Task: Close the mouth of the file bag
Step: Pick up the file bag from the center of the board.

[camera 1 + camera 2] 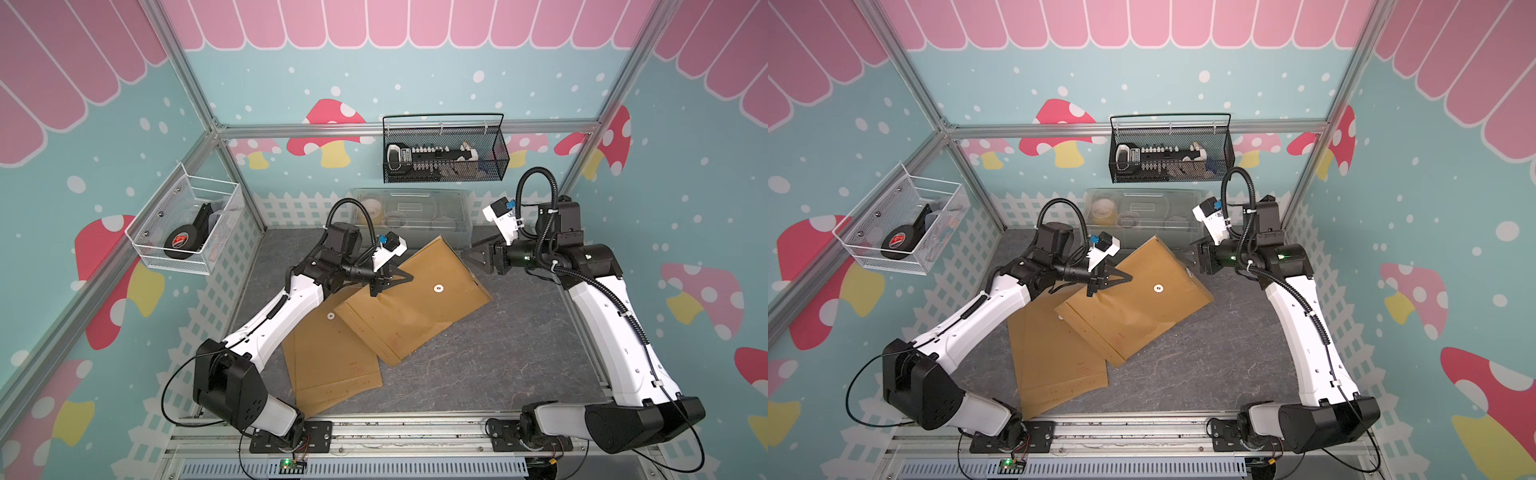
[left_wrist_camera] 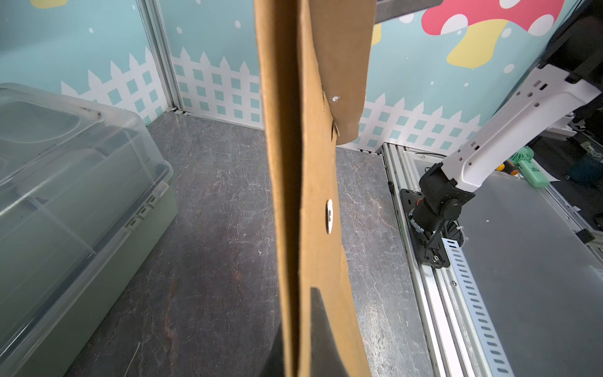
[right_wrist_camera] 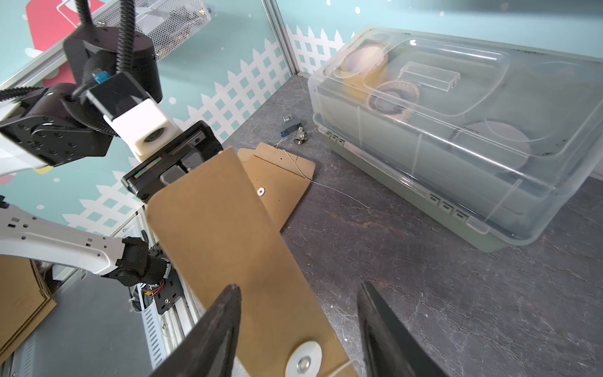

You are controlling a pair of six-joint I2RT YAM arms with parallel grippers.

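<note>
A brown paper file bag [image 1: 415, 303] hangs tilted above the table, with my left gripper [image 1: 388, 282] shut on its left edge. The left wrist view shows the bag [image 2: 310, 196] edge-on, with a white disc [image 2: 329, 216] on its face and the flap [image 2: 339, 65] standing away from it at the far end. One dark finger [image 2: 321, 326] presses on the paper. My right gripper [image 1: 468, 254] is open at the bag's far right end. In the right wrist view its gripper [image 3: 298, 285] straddles the paper's end, where there is a white disc [image 3: 303, 360] with a string.
More brown file bags [image 1: 332, 361] lie flat on the grey table under the left arm; one [image 3: 277, 182] has its flap open and string loose. A clear lidded box [image 1: 409, 216] stands at the back. Small parts [image 3: 293, 130] lie beside it. Mesh baskets [image 1: 444, 151] [image 1: 187, 228] hang on the walls.
</note>
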